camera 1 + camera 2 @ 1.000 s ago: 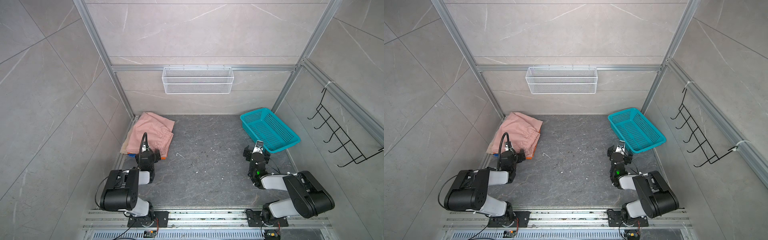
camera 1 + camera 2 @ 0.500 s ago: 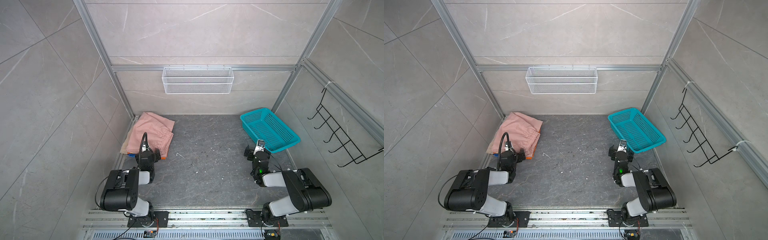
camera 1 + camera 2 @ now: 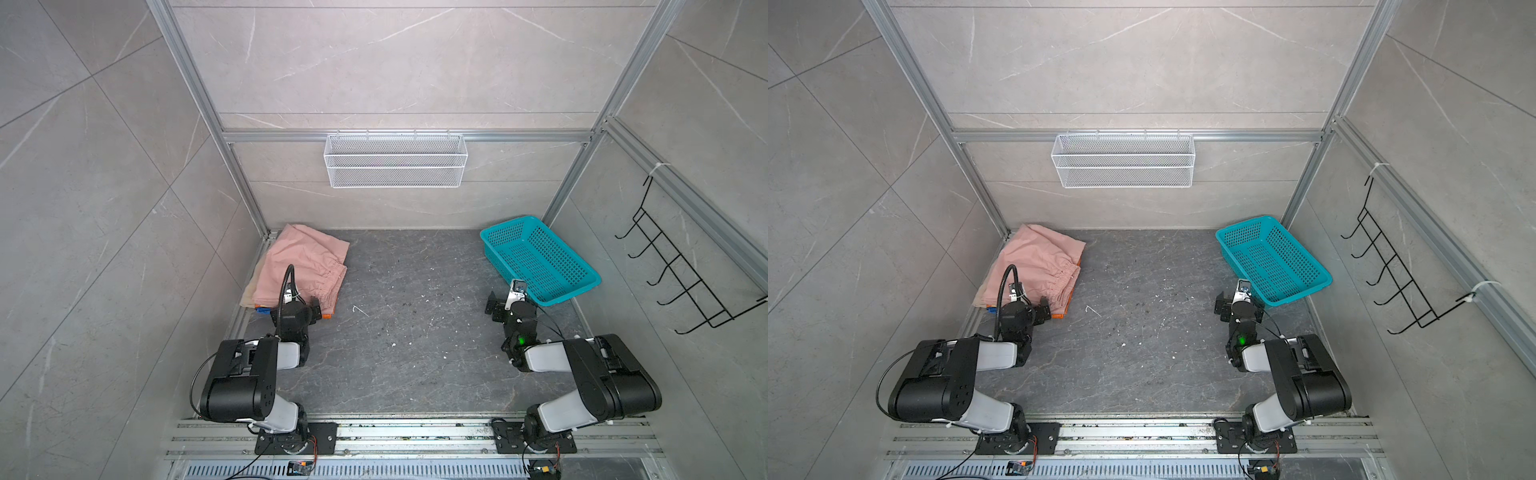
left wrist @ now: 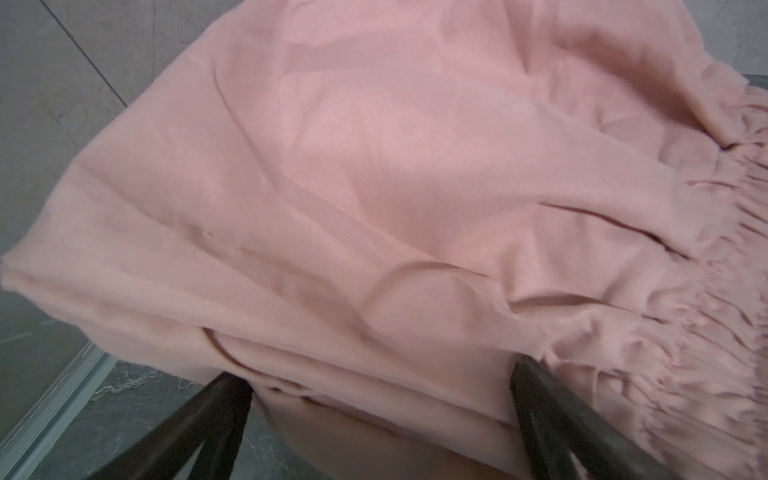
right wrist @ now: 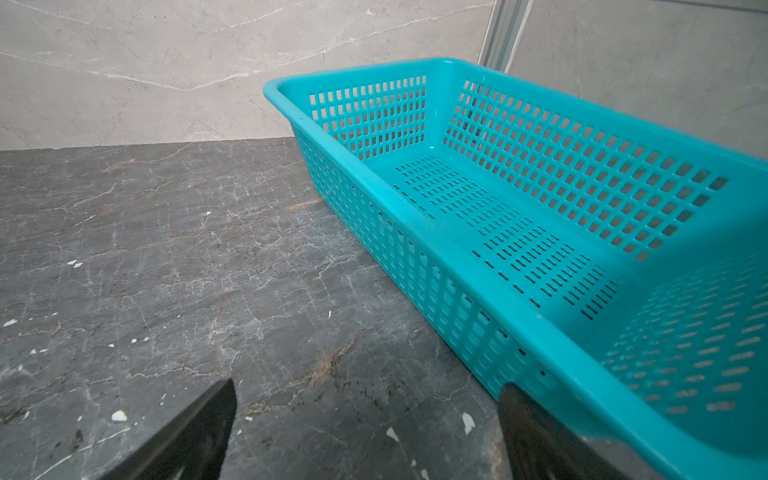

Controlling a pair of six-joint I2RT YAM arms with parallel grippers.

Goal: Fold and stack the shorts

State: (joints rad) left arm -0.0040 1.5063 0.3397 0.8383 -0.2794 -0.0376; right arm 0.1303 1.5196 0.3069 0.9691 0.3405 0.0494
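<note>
The shorts lie in a stack at the back left in both top views, with the dusty pink pair on top. A beige edge and an orange and blue striped edge peek out underneath. My left gripper is open at the stack's near edge. In the left wrist view the pink fabric fills the picture, and its folded edge lies between the spread fingers of my left gripper. My right gripper is open over bare floor, one finger beside the basket's near corner.
An empty teal perforated basket stands at the back right. A white wire shelf hangs on the back wall and a black hook rack on the right wall. Metal frame posts line the corners.
My right arm has shifted slightly, bringing its gripper a little closer to the basket. The left arm and the shorts have not moved.
</note>
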